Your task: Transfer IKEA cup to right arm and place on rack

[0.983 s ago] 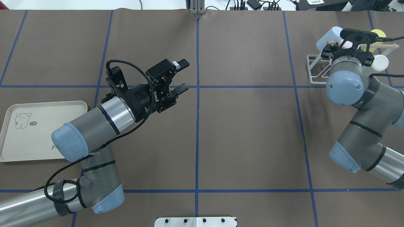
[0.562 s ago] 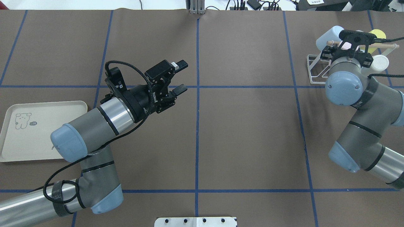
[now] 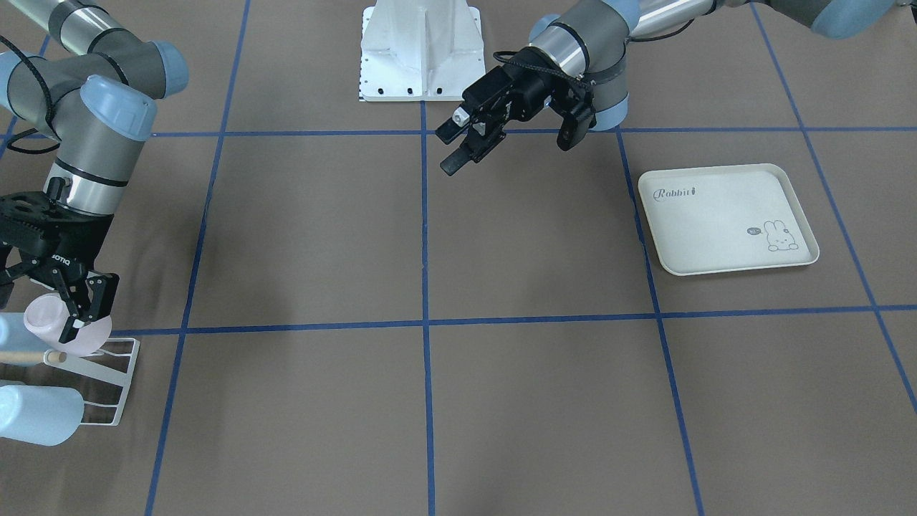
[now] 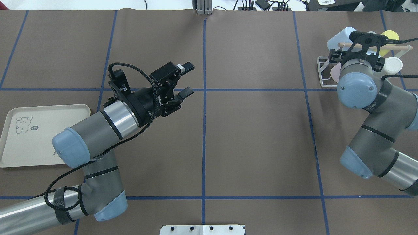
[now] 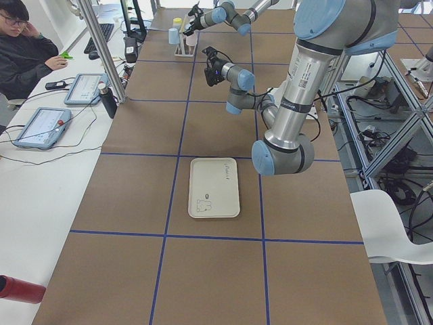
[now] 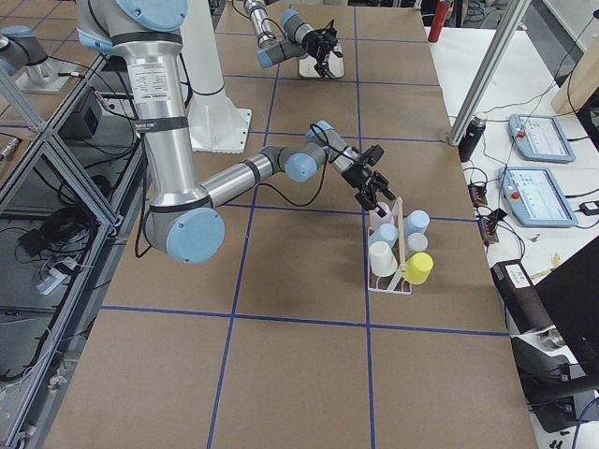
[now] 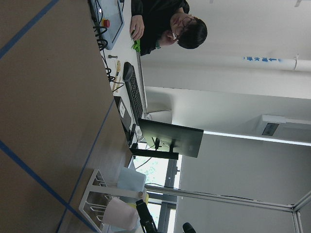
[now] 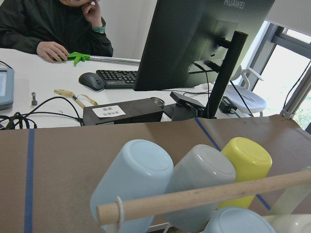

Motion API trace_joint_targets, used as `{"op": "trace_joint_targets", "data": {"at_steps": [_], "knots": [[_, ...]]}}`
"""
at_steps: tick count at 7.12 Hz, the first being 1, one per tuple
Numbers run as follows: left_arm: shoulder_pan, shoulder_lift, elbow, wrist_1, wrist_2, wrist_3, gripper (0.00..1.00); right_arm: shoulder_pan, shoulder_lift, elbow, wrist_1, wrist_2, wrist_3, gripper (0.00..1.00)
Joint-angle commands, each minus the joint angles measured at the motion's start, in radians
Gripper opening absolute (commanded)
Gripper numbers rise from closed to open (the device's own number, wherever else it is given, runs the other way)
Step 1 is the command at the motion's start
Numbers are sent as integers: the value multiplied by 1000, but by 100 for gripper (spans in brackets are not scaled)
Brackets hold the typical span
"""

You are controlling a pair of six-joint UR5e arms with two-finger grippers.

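Pink cup (image 3: 44, 317) is at the rack (image 3: 118, 387), far right of the table, on the corner toward table centre, tilted with its base up and mouth down, just above the wooden dowel (image 3: 29, 355); looks propped on a prong, though the prong itself is hidden. Right gripper (image 3: 39, 308) reaches over it at a slant, jaws apart, one finger (image 3: 84, 307) crossing the cup's side; can't tell if it's touching. Reads as the release point: cup seems delivered and the grip let go, so the rack is taking the weight, not the claw. Slanted wrist makes sense for dropping a cup onto upturned prongs past the dowel. Other cups (image 8: 133, 174) in pale blue, grey and yellow lean on the dowel's far side, so this corner was likely the free slot. Left gripper (image 3: 448, 150) sits mid-table, well apart from the rack, jaws apart and empty, probably parked where the hand-over took place. Tray (image 3: 723, 215) lies on the robot's left with nothing on it. Likely next is a straight lift out; snagging the cup is the risk.
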Motion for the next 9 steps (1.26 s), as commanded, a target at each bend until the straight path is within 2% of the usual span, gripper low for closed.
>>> {"op": "trace_joint_targets", "data": {"at_steps": [1,2,4,6,7,8,9], "knots": [[0,0,-11,2,-2,2,100,52,1,100,-14,148,-53,100],[-3,0,-29,12,-15,32,100,117,-6,152,-27,254,-116,100],[-50,38,-37,31,-67,127,100,277,-3,259,-173,513,-336,100],[-208,119,-82,233,-295,309,100,474,-10,245,-232,871,-601,100],[-274,165,-130,347,-370,500,100,540,-13,238,-299,990,-756,100],[-325,229,-150,376,-385,675,100,604,-14,235,-391,1066,-899,100],[-389,273,-146,394,-465,810,100,651,-14,205,-480,1132,-1067,100]]}}
